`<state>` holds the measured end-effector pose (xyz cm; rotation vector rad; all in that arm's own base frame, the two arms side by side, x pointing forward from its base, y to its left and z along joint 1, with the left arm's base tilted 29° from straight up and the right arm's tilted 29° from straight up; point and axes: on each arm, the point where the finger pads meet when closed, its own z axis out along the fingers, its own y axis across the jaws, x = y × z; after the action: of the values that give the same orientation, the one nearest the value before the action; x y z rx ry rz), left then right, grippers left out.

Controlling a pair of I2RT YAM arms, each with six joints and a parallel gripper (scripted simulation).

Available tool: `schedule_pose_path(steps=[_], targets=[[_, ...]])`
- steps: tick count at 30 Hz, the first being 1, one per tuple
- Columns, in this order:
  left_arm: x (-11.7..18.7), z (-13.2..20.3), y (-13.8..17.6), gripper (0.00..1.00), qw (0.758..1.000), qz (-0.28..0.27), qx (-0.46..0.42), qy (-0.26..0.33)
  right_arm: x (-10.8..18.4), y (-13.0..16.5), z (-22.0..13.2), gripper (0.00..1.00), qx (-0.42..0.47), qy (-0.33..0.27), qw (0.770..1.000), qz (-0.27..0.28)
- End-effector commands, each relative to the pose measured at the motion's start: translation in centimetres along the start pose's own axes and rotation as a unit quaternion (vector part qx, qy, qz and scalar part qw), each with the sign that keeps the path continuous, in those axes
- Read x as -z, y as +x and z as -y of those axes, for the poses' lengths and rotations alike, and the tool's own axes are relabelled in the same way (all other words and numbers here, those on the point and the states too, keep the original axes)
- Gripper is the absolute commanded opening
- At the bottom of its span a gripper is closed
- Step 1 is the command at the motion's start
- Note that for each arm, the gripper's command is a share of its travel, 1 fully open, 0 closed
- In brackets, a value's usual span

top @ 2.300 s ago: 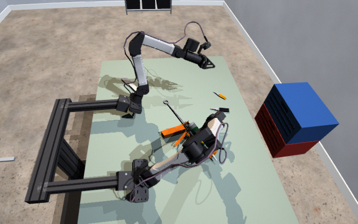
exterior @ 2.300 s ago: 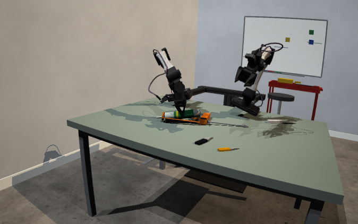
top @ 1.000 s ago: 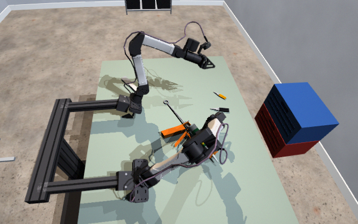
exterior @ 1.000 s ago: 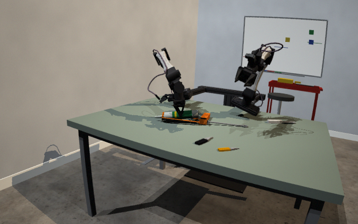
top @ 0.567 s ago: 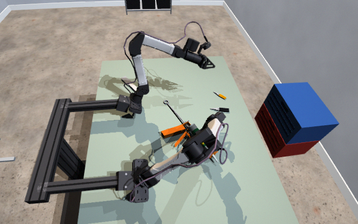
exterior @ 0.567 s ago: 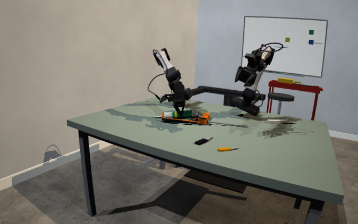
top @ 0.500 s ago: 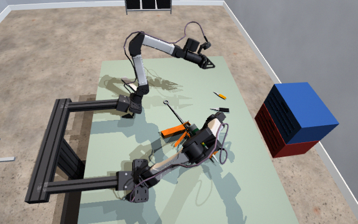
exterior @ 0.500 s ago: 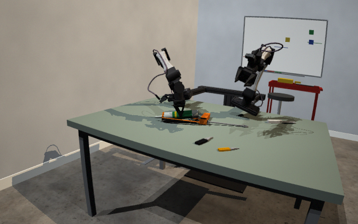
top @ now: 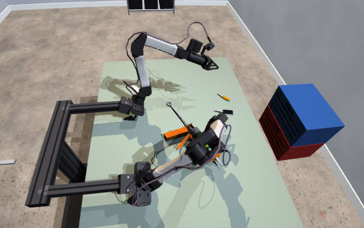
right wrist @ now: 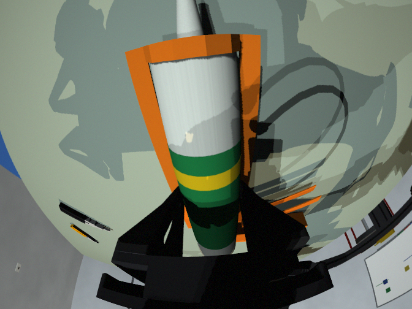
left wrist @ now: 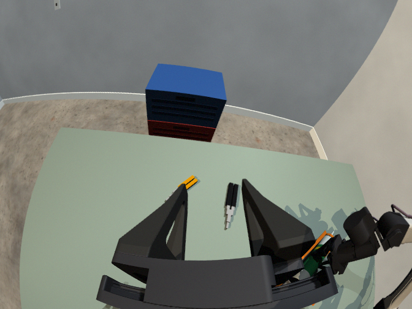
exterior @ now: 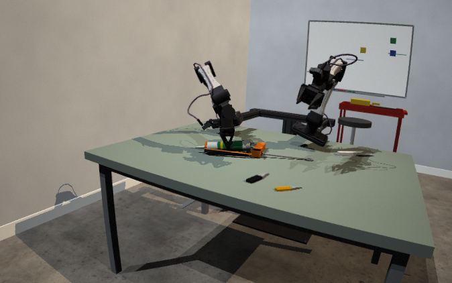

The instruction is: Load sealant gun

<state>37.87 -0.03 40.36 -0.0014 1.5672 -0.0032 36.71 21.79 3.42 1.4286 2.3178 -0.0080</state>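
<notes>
A sealant cartridge (exterior: 236,145) (right wrist: 206,113), a white and green tube with a yellow band, lies lengthwise in the open orange frame of a sealant gun (top: 176,133) (exterior: 258,150) (right wrist: 146,110) on the bench (top: 121,146) (exterior: 322,201) (left wrist: 99,206). Its tapered white nozzle (exterior: 200,147) (right wrist: 187,19) sticks out past the front ring (right wrist: 189,48). The right tool (exterior: 228,145) (right wrist: 210,188) grips the green rear part of the tube, one finger on each side. The left tool (top: 216,67) (left wrist: 214,186) stands partly open, holding nothing, well apart from the gun.

The cartridge looks like a stiff, smooth cylinder, probably fairly heavy if full; it might roll or slip lengthwise under a loose grip. The body behind the yellow band seems the sound place to hold it, leaving the front free to seat. The slim nozzle would likely bend if used as a handle.

The frame acts as an open cradle, with the cartridge inside. The white front end meets the ring closely, but whether it is fully seated in the cup cannot be told. The long plunger rod (top: 176,114) (exterior: 285,156) extends far behind the handle.

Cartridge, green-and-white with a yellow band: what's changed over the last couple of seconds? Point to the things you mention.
The cartridge (top: 197,132) (exterior: 238,145) (left wrist: 311,266) (right wrist: 206,166) slid slightly nozzle-first and its rear dropped, levelling in the orange sealant gun (top: 175,133) (exterior: 258,149) (left wrist: 314,245) (right wrist: 143,96). Right gripper (exterior: 228,147) (left wrist: 323,259) (right wrist: 211,189) grips it; no visible release. Left arm, gun: unchanged.
</notes>
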Motion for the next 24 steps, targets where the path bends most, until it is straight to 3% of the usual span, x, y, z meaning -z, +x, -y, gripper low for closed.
schedule_pose_path(steps=[1,9,18,24], targets=[[0.4,-0.2,-0.2,0.51,1.0,0.005,0.001,-0.001,2.3,1.4,-1.1,0.0,0.007,-0.024,1.0,-0.014],[0.4,-0.2,-0.2,0.51,1.0,0.005,0.001,-0.001,1.2,1.8,-0.8,0.0,0.015,-0.013,1.0,-0.012],[0.4,-0.2,-0.2,0.51,1.0,0.005,0.001,-0.001,0.5,1.1,-1.0,0.0,0.002,-0.017,0.999,0.033],[0.4,-0.2,-0.2,0.51,1.0,0.005,0.001,-0.001,0.4,1.7,-0.5,0.0,0.01,-0.004,1.0,0.02]])
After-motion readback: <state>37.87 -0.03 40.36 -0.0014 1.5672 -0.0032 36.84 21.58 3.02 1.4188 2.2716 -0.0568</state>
